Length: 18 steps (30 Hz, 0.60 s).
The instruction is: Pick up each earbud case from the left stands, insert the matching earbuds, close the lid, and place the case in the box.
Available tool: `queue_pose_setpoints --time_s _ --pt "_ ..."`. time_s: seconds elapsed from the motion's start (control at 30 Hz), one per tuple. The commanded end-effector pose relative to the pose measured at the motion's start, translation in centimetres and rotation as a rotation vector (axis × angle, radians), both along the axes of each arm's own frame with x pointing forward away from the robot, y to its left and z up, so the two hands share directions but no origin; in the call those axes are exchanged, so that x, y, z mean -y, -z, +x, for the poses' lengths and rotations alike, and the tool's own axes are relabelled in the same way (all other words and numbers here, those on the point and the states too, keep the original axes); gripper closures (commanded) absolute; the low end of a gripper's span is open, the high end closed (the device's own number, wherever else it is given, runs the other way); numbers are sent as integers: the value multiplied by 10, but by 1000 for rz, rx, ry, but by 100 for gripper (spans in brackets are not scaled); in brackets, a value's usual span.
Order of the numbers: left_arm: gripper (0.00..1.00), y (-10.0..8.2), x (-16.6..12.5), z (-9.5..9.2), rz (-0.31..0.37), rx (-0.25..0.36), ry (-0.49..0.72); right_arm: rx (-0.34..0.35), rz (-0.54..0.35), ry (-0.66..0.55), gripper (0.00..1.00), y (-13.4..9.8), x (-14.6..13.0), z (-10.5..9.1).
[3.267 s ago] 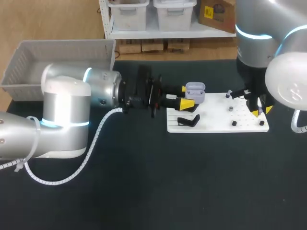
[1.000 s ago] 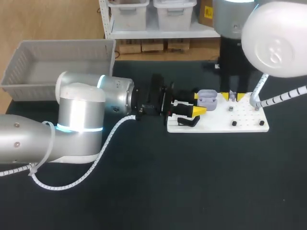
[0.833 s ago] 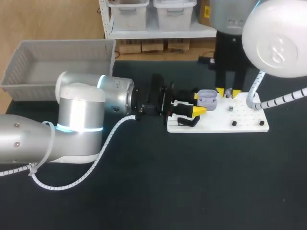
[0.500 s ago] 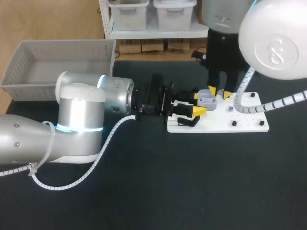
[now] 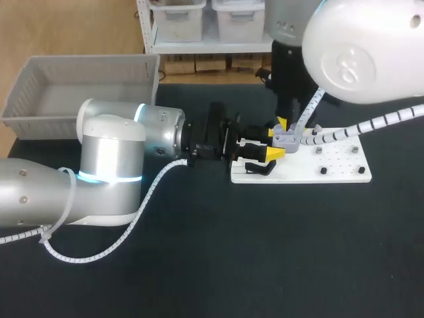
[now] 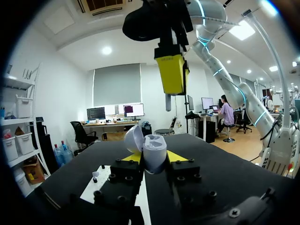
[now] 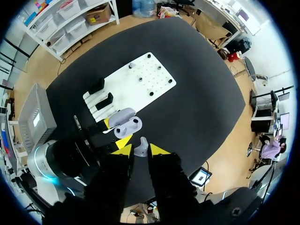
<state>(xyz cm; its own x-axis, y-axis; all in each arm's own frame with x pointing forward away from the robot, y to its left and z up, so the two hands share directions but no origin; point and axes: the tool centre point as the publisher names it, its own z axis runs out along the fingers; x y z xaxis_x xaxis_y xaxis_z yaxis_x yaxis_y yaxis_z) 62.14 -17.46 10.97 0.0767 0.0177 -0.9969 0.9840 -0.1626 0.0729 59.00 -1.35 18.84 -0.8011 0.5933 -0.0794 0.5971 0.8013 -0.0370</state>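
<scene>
- Now the right arm (image 5: 358, 53) has swung from the white pegged board's (image 5: 334, 171) far end to just above the open lavender earbud case (image 5: 287, 137), so insertion looks next.
- Left jaws stay clamped on the case; right jaws pinch a small white earbud (image 7: 140, 149).
- Little room: yellow left fingertips (image 5: 275, 153) flank the case closely.

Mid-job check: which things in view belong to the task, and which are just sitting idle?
In the job:
- case, lid open, in left gripper
- earbud in right gripper, above the case
- box

Idle for now:
- empty stands
- board
</scene>
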Motion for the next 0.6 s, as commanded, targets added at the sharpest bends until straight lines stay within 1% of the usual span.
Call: queue_pose_setpoints --time_s 0.03,0.33,0.43,0.6 --pt "100 1 0 0 -1 2 -3 4 1 0 100 0 1 -1" --pt "100 1 0 0 -1 2 -3 4 1 0 100 0 1 -1" --pt "100 1 0 0 -1 2 -3 27 38 64 100 2 -8 1" --pt "100 1 0 0 -1 2 -3 28 61 165 100 7 -12 3"
